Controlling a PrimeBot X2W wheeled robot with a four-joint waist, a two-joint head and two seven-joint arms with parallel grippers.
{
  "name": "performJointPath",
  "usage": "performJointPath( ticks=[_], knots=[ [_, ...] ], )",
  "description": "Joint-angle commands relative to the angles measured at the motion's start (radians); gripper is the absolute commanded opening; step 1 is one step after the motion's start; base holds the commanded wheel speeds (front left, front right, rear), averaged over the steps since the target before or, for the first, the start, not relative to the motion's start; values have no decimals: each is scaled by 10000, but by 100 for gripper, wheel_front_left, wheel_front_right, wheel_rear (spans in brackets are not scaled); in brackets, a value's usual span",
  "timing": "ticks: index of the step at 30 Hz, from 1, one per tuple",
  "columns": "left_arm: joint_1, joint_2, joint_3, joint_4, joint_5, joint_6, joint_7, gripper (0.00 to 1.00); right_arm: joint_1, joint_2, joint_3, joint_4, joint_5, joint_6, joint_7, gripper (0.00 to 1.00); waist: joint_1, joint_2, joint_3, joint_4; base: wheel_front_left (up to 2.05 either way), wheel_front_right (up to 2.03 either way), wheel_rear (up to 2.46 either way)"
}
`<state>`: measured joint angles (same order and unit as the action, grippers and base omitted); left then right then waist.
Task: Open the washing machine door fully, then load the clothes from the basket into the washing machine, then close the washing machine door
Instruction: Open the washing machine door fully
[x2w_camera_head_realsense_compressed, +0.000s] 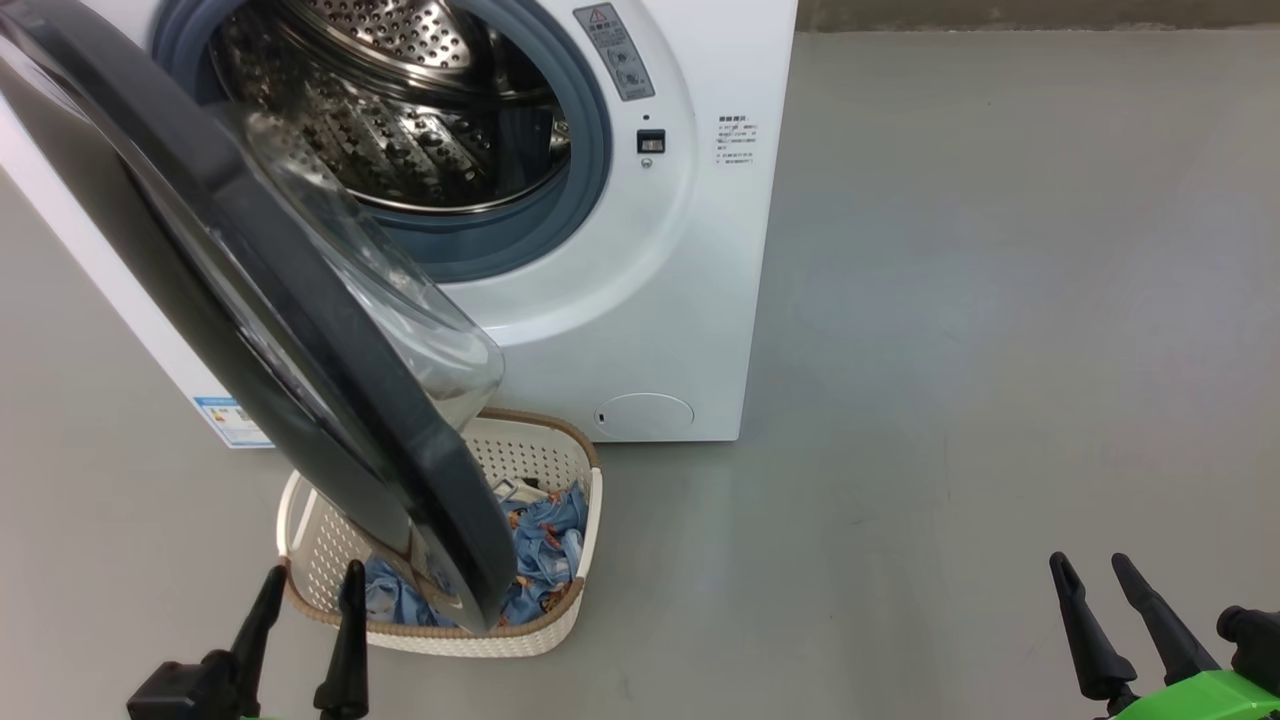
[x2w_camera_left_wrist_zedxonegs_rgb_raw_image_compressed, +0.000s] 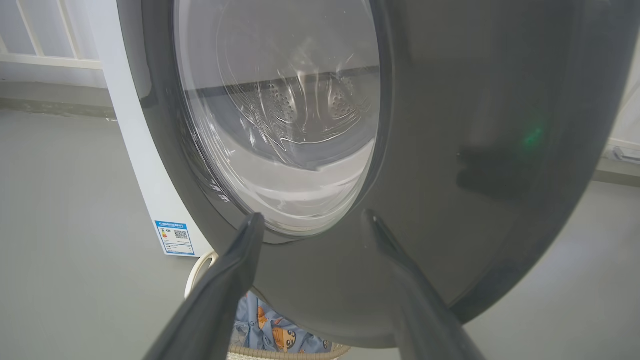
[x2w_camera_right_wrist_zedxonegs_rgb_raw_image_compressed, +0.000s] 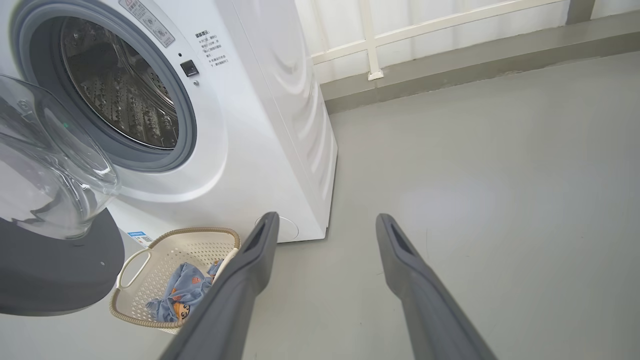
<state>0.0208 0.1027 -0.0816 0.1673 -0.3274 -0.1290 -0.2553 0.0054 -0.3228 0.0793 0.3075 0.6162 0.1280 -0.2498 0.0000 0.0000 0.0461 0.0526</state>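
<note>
The washing machine door (x2w_camera_head_realsense_compressed: 320, 330) hangs partway open over the basket (x2w_camera_head_realsense_compressed: 590, 520), screening the clothes (x2w_camera_head_realsense_compressed: 550, 545), so the left gripper (x2w_camera_head_realsense_compressed: 313, 570) hovers near its face, spread wide and empty, right gripper (x2w_camera_head_realsense_compressed: 1088, 560) likewise

Black tapered fingers (x2w_camera_head_realsense_compressed: 1085, 630), bright green wrist housing (x2w_camera_head_realsense_compressed: 1200, 695)

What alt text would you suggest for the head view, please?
A white washing machine stands with its round black door partly open above a cream basket of light-blue clothes. The left gripper and right gripper sit open and empty at the bottom corners.
</note>
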Motion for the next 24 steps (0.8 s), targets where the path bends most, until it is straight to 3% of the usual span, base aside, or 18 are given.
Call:
performJointPath(
  ticks=[1, 9, 10, 11, 12, 19, 24],
  knots=[
    [-245, 108, 385, -231, 117, -17, -65, 100, 99, -196, 110, -194, -157, 27, -119, 100, 0, 0, 3, 4, 0, 0, 0],
    [-284, 89, 526, -272, 219, -17, -65, 100, 193, -65, -49, -257, -223, 27, -120, 100, 0, 0, -5, 35, 0, 0, 0],
    [-301, 65, 574, -301, 194, -17, -65, 86, 202, -55, -54, -269, -231, 27, -120, 100, 0, 0, -10, 42, 0, 0, 0],
    [-323, 30, 634, -348, 141, -17, -65, 39, 215, -46, -57, -278, -237, 27, -120, 100, 0, 0, -21, 54, 0, 0, 0],
    [-385, -7, 762, -523, 103, -17, -65, 0, 240, -27, -80, -300, -246, 27, -120, 100, 0, 0, -42, 78, 0, 0, 0],
    [-871, -270, 1781, -2572, 148, -17, -65, 0, 303, -17, -179, -414, -256, 27, -120, 100, 0, 0, -88, 166, 0, 0, 0],
    [-991, -419, 1373, -4468, 245, -17, -65, 0, 373, -21, -205, -513, -284, 27, -120, 100, 0, 0, -112, 161, 0, 0, 0]
  ],
)
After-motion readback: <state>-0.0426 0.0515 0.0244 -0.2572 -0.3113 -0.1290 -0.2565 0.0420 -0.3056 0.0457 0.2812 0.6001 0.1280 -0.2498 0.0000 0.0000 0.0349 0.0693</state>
